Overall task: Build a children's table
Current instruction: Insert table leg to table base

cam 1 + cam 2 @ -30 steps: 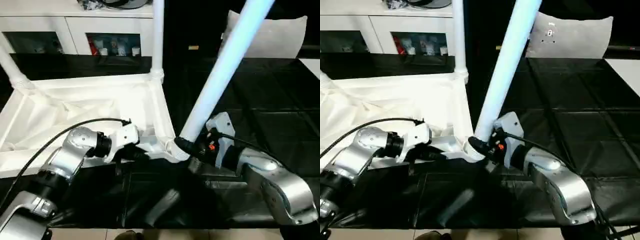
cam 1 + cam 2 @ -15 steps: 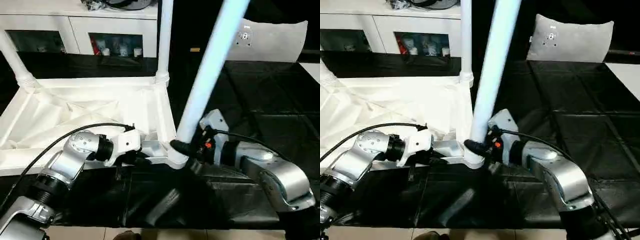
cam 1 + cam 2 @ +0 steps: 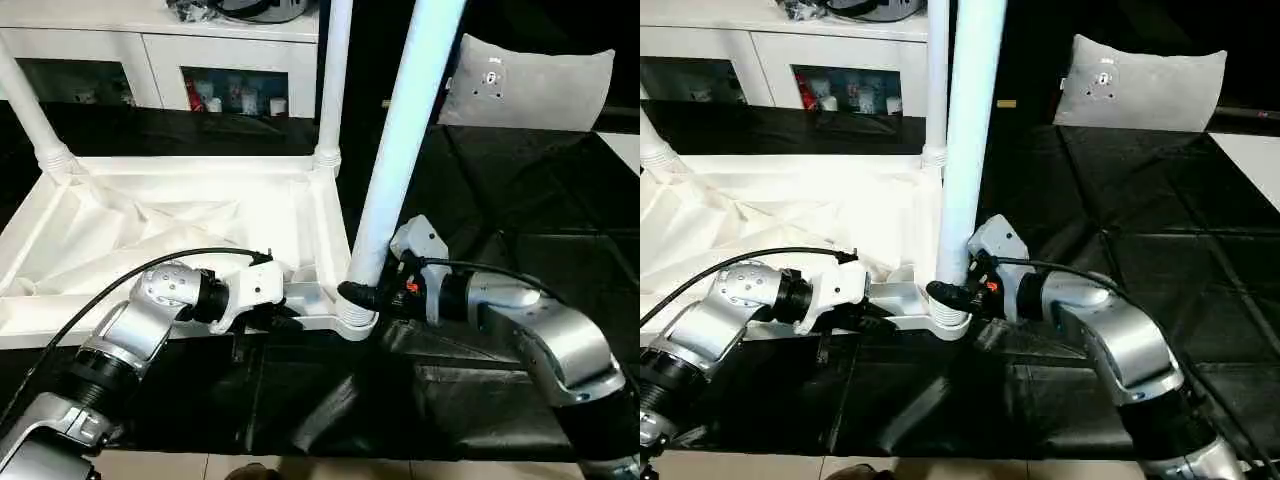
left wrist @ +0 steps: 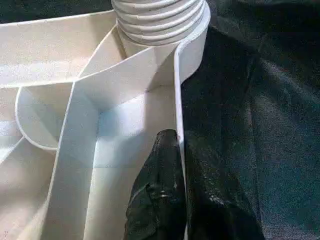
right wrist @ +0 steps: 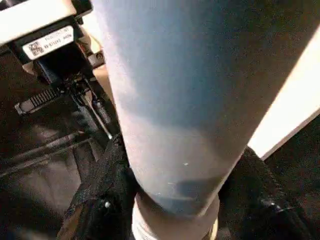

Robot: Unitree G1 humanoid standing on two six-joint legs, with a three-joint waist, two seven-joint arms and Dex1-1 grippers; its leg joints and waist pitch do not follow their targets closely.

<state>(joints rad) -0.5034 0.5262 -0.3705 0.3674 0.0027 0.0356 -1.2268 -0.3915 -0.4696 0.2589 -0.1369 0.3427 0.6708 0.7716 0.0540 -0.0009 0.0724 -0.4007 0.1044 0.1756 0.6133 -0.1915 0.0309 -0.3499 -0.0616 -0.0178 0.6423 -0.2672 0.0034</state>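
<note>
Surface: glossy black tabletop (image 3: pixel 520 190) | room: white glass-door cabinet (image 3: pixel 160 60) behind – small items inside | my left gripper (image 4: pixel 175 150) pinches upturned white plastic table's rim (image 4: pixel 177 90) | my right gripper (image 3: pixel 362 297) clamped round its near white tapered leg (image 3: pixel 400 150)

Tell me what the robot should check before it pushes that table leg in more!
1. Right pincer holds the near leg low down, by the corner socket: ok.
2. Left pincer pinches the thin rim of the upside-down table top to steady it: ok.
3. Near leg stands straight up over its socket: not ok, it tilts a little in the left eye view.
4. Near leg sits all the way down in the socket: cannot tell, the pincer hides the joint.
5. The two far legs stand in their sockets: ok.
6. Fourth leg is fitted: cannot tell.
</note>
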